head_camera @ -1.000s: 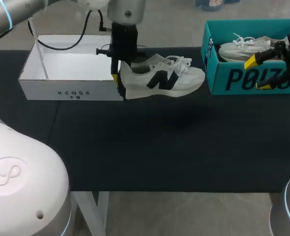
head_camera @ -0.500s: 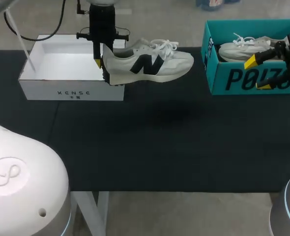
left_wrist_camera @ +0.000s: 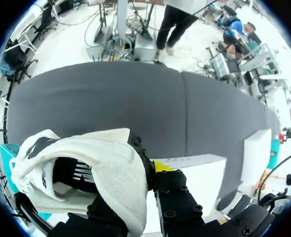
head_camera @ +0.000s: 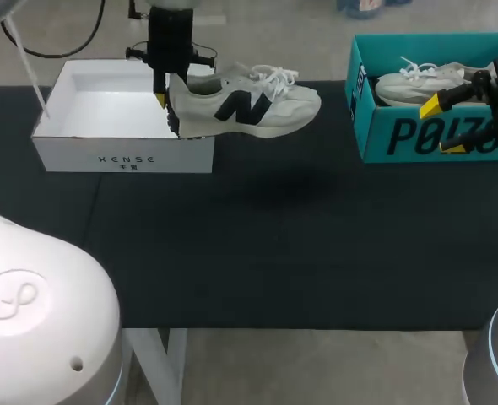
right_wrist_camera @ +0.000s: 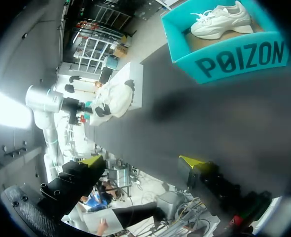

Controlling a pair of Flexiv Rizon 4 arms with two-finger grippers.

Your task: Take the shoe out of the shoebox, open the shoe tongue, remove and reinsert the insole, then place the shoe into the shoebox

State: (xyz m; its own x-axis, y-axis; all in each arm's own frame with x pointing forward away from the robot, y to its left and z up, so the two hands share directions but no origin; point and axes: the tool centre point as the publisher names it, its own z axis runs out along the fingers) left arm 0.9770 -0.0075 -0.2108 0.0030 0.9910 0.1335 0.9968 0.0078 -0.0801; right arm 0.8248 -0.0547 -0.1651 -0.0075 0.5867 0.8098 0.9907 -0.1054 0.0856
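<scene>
A white shoe [head_camera: 251,101] with a dark side mark hangs in the air, its heel over the right end of the white shoebox [head_camera: 105,152]. My left gripper [head_camera: 166,108] is shut on the heel collar, one finger inside the shoe. In the left wrist view the shoe [left_wrist_camera: 111,168] fills the gripper [left_wrist_camera: 146,174], and one yellow fingertip [left_wrist_camera: 161,165] shows beside the heel, with the box's wall [left_wrist_camera: 195,162] beneath. My right gripper [head_camera: 441,126] stands open in front of the teal shoebox [head_camera: 401,135]. The right wrist view has nothing between its gripper's [right_wrist_camera: 143,161] tips.
The teal shoebox [right_wrist_camera: 234,54] at the table's right end holds a second white shoe [head_camera: 418,84]. The white shoebox's inside shows bare. The dark table top [head_camera: 274,245] stretches between and in front of the two boxes.
My left arm has carried the shoe to the left and farther back, bringing the heel over the white shoebox. The right arm has not moved.
</scene>
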